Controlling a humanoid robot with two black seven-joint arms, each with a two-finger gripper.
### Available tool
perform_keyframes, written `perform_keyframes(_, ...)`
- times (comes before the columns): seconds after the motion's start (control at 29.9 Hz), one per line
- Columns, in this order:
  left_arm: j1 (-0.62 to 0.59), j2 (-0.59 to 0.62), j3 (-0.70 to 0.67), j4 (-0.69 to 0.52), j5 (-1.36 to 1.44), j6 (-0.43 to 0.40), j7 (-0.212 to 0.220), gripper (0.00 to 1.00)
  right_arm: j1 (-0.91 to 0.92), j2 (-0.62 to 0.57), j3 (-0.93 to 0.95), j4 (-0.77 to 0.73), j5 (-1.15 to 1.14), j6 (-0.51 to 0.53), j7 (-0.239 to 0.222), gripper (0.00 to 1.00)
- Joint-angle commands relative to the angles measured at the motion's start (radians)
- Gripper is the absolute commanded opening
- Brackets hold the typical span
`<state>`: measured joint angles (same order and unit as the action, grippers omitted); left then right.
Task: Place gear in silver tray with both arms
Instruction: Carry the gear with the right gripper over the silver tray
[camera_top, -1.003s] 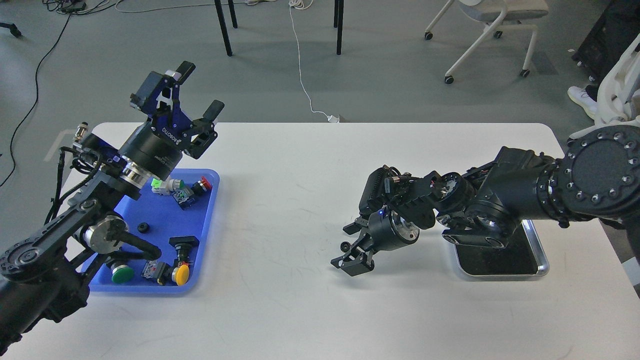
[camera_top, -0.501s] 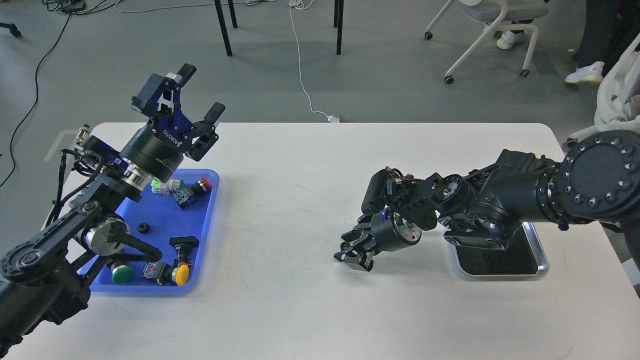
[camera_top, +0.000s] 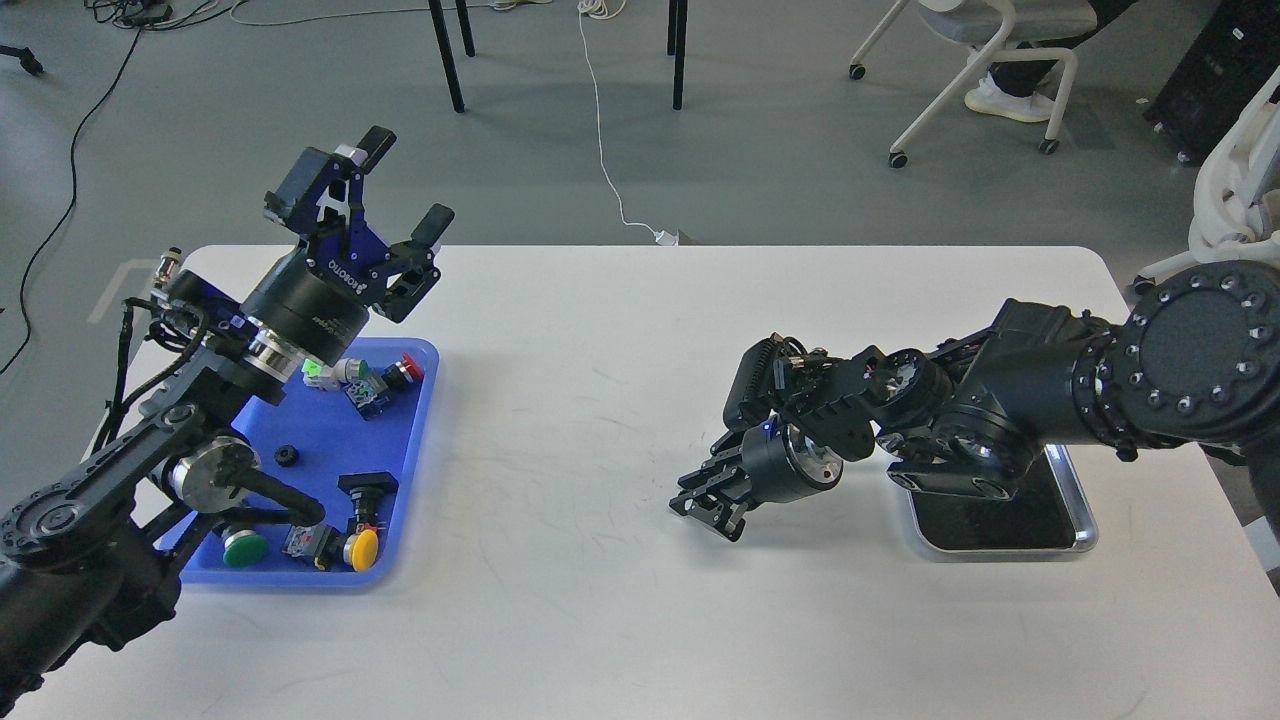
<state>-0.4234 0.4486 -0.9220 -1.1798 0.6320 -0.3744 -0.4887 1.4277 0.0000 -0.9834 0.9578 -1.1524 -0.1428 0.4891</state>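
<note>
My right gripper is low over the white table, left of the silver tray. Its fingers are closed together where a small black gear lay; the gear is hidden between them. The silver tray lies at the right, its dark floor partly covered by my right arm. My left gripper is open and empty, raised above the far edge of the blue tray.
The blue tray at the left holds several push-buttons, green, yellow and red, and a small black gear-like part. The white table lies between the two trays. Chairs and cables are on the floor beyond the table.
My right gripper's fingers have closed around the small gear that lay between them on the table. My left gripper has barely shifted.
</note>
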Motion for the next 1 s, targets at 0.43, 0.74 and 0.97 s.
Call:
perform_keyframes(0.43,0.000,-0.010,0.002,-0.008,0.000,-0.003,0.000,0.98,0.186,-0.511,-0.066,0.094,-0.256,0.006,0.000,0.10)
perform_keyframes(0.74,0.000,-0.025,0.002,-0.009,0.002,-0.003,0.000,0.98,-0.021,-0.585,-0.061,-0.077,-0.250,0.000,0.000,0.11)
perform_keyframes(0.97,0.000,-0.021,0.003,-0.027,0.002,-0.003,0.000,0.98,-0.087,-0.549,-0.020,-0.117,-0.239,0.000,0.000,0.11)
